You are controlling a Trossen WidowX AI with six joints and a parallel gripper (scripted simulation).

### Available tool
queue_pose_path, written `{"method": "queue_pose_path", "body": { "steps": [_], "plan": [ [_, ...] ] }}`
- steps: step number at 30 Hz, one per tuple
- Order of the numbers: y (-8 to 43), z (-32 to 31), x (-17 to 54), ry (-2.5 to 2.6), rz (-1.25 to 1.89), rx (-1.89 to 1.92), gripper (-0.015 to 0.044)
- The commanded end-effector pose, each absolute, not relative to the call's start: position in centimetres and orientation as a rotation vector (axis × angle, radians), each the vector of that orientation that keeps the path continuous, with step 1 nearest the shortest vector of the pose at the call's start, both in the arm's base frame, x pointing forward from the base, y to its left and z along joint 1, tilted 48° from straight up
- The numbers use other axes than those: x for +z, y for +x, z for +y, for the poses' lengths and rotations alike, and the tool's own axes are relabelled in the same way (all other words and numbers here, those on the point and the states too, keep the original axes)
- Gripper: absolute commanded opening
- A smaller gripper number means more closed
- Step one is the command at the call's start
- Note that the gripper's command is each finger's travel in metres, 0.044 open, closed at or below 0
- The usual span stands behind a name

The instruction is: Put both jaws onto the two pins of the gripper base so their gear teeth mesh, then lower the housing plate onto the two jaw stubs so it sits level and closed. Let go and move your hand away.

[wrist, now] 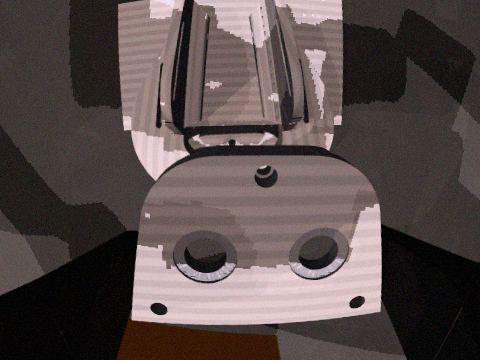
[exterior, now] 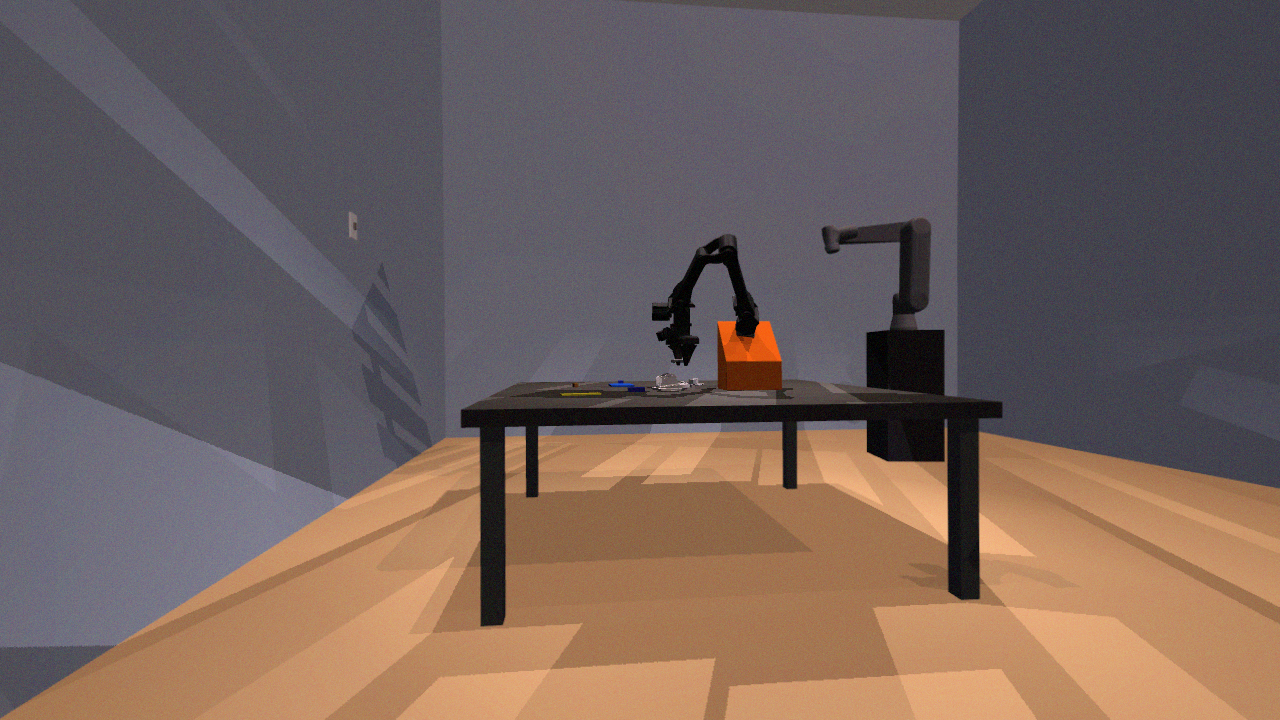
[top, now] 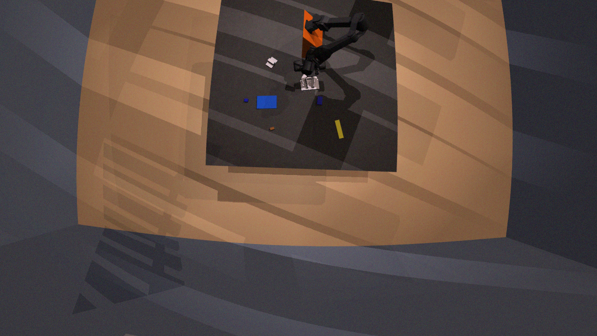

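Observation:
The white housing plate [wrist: 260, 210], with two large ringed holes and three small ones, sits between the fingers of my gripper [wrist: 256, 242] [exterior: 681, 358]. My gripper is shut on it and hangs above the table. The white gripper base [wrist: 135, 65] [top: 309, 87] [exterior: 671, 386] lies below, beyond the plate's far edge in the wrist view. Two jaws, the left jaw [wrist: 196, 75] and the right jaw [wrist: 267, 75], stand side by side on it, with a gap between them. The held plate hides the near part of the base, so the pins, stubs and gear teeth are not visible.
A white stepped block [top: 271, 62], a blue plate [top: 266, 101], a small blue cube [top: 246, 100], a dark blue block [top: 319, 100], a brown block [top: 271, 128] and a yellow bar [top: 338, 129] lie on the table. The orange pedestal [exterior: 750, 374] is near the base.

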State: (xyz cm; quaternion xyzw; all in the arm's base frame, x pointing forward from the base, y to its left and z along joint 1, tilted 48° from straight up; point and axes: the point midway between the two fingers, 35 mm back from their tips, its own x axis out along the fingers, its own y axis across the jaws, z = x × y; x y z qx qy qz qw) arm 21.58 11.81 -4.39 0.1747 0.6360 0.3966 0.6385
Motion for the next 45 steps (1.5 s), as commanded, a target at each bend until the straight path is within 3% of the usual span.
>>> {"method": "queue_pose_path", "body": {
  "steps": [1,45],
  "plan": [
    [21.6,11.9,-4.3,0.377,1.43,0.933,0.0351],
    [20.2,11.9,-4.0,0.379,1.432,0.931,0.0351]
  ]
}}
